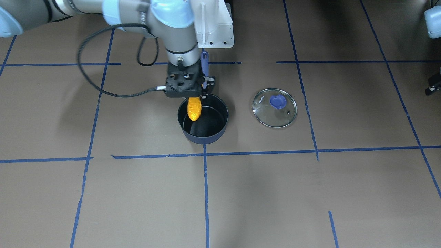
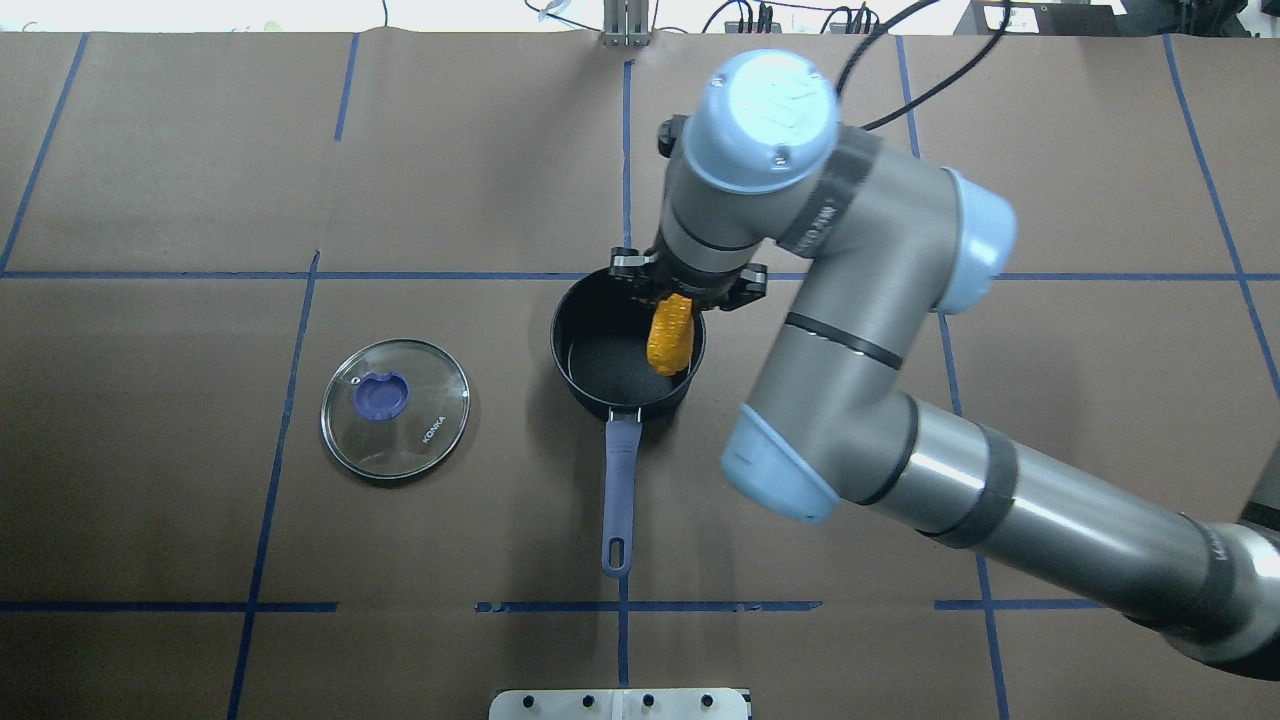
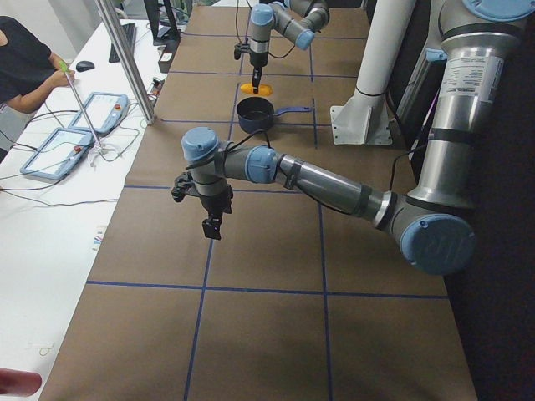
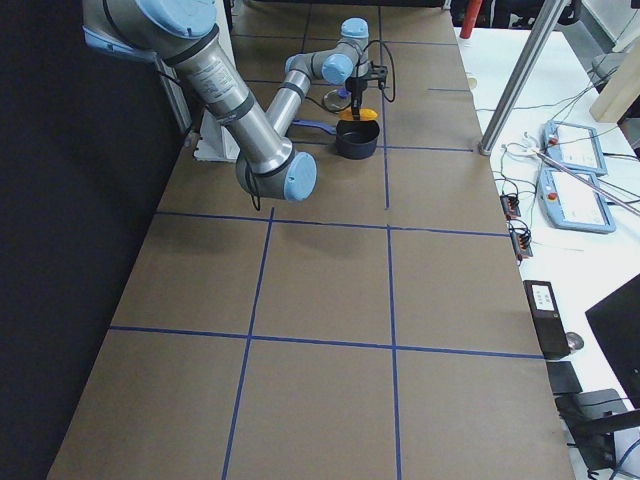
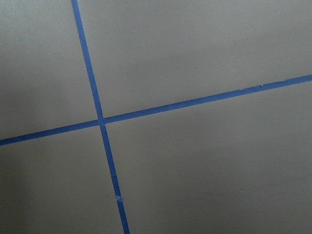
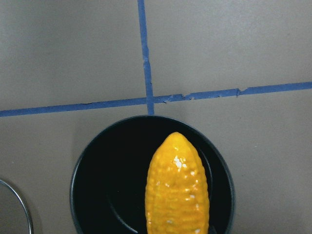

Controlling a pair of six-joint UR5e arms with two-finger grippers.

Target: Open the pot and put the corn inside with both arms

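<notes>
Corn (image 2: 670, 335) is farthest off, seen from the robot's left end. Nearest there, the left gripper (image 3: 211, 219) hangs over brown paper (image 3: 251, 292); its jaws are open. Beyond, the glass lid (image 2: 395, 408) lies flat, knob (image 2: 381, 395) up, well apart from the saucepan (image 2: 600, 365), which stands open, handle (image 2: 620, 480) toward the robot. Above its black inside, the right gripper (image 2: 680, 298) clamps the middle of the corn, which lies level.
</notes>
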